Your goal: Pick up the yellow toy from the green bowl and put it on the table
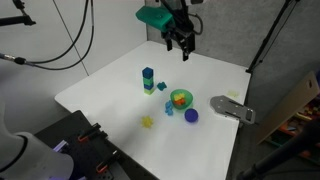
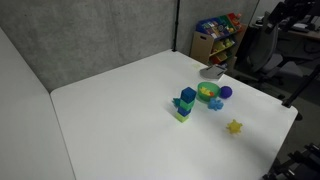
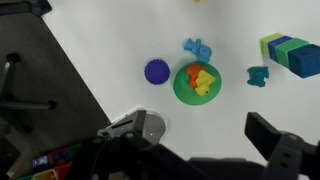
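Note:
The green bowl (image 3: 181,93) stands on the white table (image 3: 115,45) and holds the yellow toy (image 3: 204,83) beside an orange piece. My gripper (image 3: 195,150) is open and empty, high above the table, with the bowl just ahead of its fingertips in the wrist view. In an exterior view the gripper (image 1: 180,42) hangs well above the far part of the table (image 1: 105,90), and the bowl (image 1: 187,103) sits nearer the front right. The bowl (image 2: 203,97) also shows in both exterior views. The gripper also shows in the exterior view that looks across the table at the shelf.
A blue ball (image 3: 156,71) lies next to the bowl. A blue-green block tower (image 3: 290,55), a teal piece (image 3: 258,76) and a light blue piece (image 3: 196,47) stand nearby. A silver round object (image 3: 140,125) lies near the table edge. A pale yellow star piece (image 1: 147,122) lies apart.

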Robot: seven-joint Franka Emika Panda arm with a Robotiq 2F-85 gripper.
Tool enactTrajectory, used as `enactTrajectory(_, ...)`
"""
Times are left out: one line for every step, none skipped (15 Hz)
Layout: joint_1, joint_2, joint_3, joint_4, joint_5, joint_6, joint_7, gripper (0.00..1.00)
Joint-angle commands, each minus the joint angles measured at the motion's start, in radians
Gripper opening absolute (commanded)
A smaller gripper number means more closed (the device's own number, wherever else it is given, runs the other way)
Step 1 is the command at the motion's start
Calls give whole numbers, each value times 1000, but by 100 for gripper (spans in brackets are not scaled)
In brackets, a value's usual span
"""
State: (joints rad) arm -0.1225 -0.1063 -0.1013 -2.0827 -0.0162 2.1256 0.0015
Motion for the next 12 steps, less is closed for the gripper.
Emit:
enactTrajectory(4, 87, -18, 59, 74, 38, -60, 100)
enactTrajectory(3, 108, -17, 66, 88, 49, -69, 100)
enactTrajectory(3, 131, -16, 74, 94, 60, -77, 100)
enactTrajectory(3, 153, -13, 80, 101, 71, -84, 100)
enactTrajectory(4, 181, -10, 91, 101, 81, -86, 100)
enactTrajectory(3, 206, -7, 101, 105, 89, -91, 100)
enactTrajectory(4, 238, -4, 113, 99, 101, -86, 100)
enactTrajectory(4, 271, -1, 128, 102, 109, -91, 100)
enactTrajectory(5, 300, 3, 144, 100, 114, -88, 100)
enactTrajectory(5, 334, 7, 162, 101, 124, -88, 100)
enactTrajectory(4, 367, 13, 185, 103, 127, -89, 100)
enactTrajectory(5, 404, 19, 210, 100, 129, -86, 100)
